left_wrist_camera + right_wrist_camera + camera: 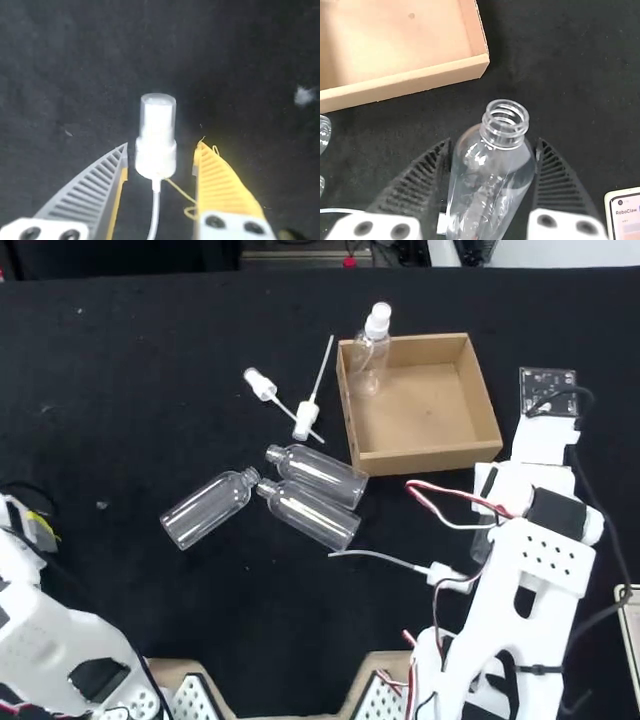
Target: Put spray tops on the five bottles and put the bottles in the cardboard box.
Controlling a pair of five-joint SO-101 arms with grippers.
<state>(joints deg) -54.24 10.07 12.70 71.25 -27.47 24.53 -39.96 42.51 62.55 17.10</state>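
Between the black fingers of the right gripper (pixel 493 145) an uncapped bottle (pixel 492 175) is clamped, both fingers pressed to its sides and its neck pointing toward the cardboard box (pixel 405 82). The left gripper (pixel 162 146) stands spread around a spray top (pixel 156 135), with a gap on each side. Upper middle of the high view, a capped bottle (pixel 370 350) leans in the box's far left corner. Three bare bottles (pixel 308 512) lie at frame centre, two loose tops (pixel 307 418) just above them.
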